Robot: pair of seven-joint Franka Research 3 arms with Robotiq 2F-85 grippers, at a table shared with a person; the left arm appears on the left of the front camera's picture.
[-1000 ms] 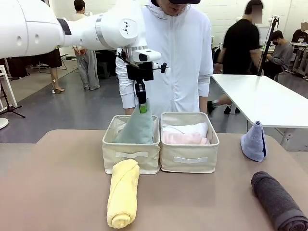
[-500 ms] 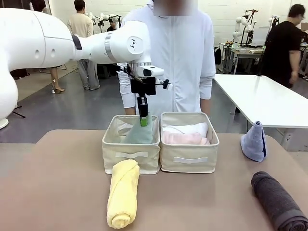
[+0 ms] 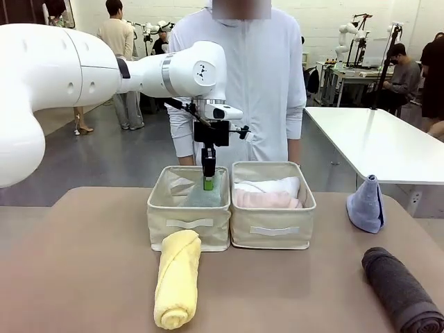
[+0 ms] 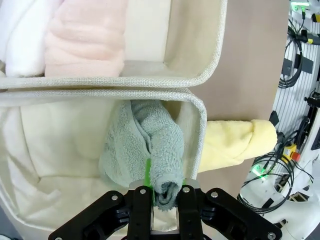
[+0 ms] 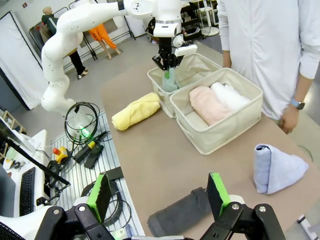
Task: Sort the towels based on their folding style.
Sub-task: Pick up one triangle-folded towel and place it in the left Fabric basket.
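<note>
Over the left-hand beige fabric bin [image 3: 189, 223], the robot's left gripper [image 3: 208, 184] hangs fingers-down, the tip of a sage-green cone towel [image 4: 145, 145] between its fingers [image 4: 141, 210]. The towel's body rests inside the bin, on the side toward the neighbouring bin [image 3: 272, 231]. Whether the fingers pinch the tip or merely flank it cannot be told. The neighbouring bin holds a white rolled towel [image 3: 270, 185] and a pink rolled towel [image 3: 267, 200] (side by side). A yellow rolled towel [image 3: 177, 277] lies on the table [image 3: 83, 277] just before the left-hand bin. A light-blue cone towel [image 3: 365, 205] and a dark grey rolled towel [image 3: 402, 291] sit at right. The right gripper [image 5: 160, 185] holds its fingers spread wide, nothing between them. A person [image 3: 243, 83] in white stands behind the bins.
</note>
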